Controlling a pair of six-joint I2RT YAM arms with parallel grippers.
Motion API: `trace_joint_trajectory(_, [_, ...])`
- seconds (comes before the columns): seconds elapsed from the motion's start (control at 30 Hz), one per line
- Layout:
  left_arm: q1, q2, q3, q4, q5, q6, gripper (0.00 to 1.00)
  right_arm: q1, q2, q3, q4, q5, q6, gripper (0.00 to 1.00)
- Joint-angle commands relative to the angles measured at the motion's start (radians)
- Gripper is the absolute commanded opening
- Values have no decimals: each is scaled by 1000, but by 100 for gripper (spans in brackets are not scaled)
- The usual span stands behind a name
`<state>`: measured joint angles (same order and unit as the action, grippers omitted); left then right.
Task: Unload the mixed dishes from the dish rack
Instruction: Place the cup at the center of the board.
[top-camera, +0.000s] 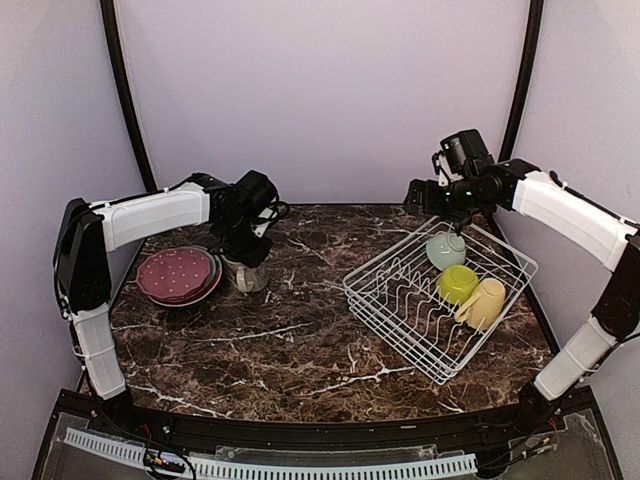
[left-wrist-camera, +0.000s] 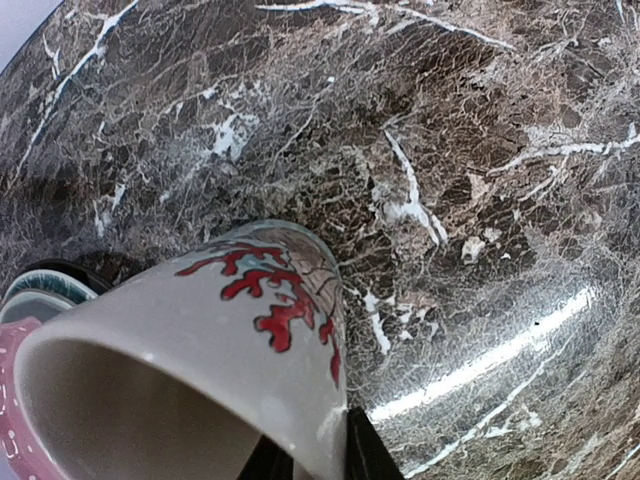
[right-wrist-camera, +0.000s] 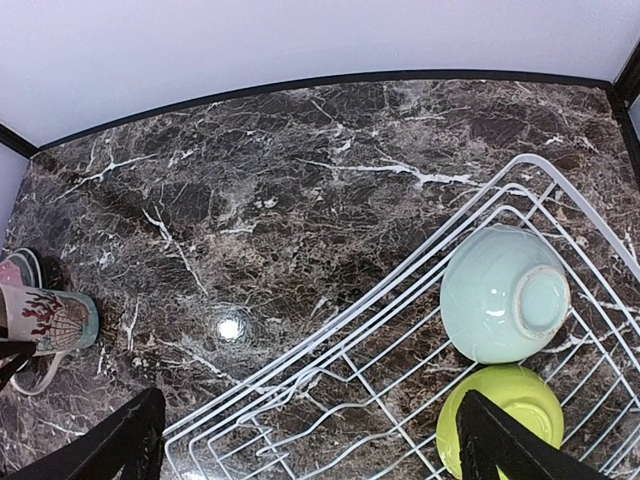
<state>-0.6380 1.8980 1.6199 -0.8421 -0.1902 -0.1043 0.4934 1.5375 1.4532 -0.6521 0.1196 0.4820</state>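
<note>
- The left gripper hangs over a cream-grey mug with a red branching pattern, near the far left corner of the worktop.
- In the left wrist view its dark fingers stand on either side of the mug's wall at the rim, one inside and one outside. Whether they are pressing on the wall or have let go, I cannot tell.
- The mug appears to rest upright on the worktop, just to the right of a stack of plates whose top plate is maroon-pink with pale dots.
- The white wire dish rack sits at an angle on the right half of the worktop, near its right edge.
- Three dishes lie in a row along the rack's right end: a pale mint bowl turned upside down near the far corner, then a lime-green bowl, then a yellow mug closest to the near side.
- The right gripper hovers above the rack's far corner, just over the mint bowl, with its jaws spread wide and nothing between them.
</note>
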Motion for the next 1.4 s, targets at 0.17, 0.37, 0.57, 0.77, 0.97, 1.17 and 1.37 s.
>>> trace_joint_trajectory(0.17, [-4,-20,32,-9,-40,11,25,8,-22,20,-3,37,-34,99])
trace_joint_trajectory(0.37, [-5,-60,18,14,-26,12,35,8,-21,9,-41,29,-62,99])
trace_joint_trajectory(0.57, [-5,-110,-7,51,-5,13,42,8,-32,-17,-119,108,-78,99])
trace_joint_trajectory(0.77, [-5,-167,-42,99,28,15,49,-10,-24,-47,-215,198,-60,99])
trace_joint_trajectory(0.97, [-5,-278,-121,203,59,25,56,-46,-41,-46,-440,216,24,99])
trace_joint_trajectory(1.17, [-5,-420,-210,331,134,25,64,-155,-171,-155,-560,128,96,99])
trace_joint_trajectory(1.37, [-5,-470,-262,405,175,22,66,-216,-237,-213,-580,93,333,99])
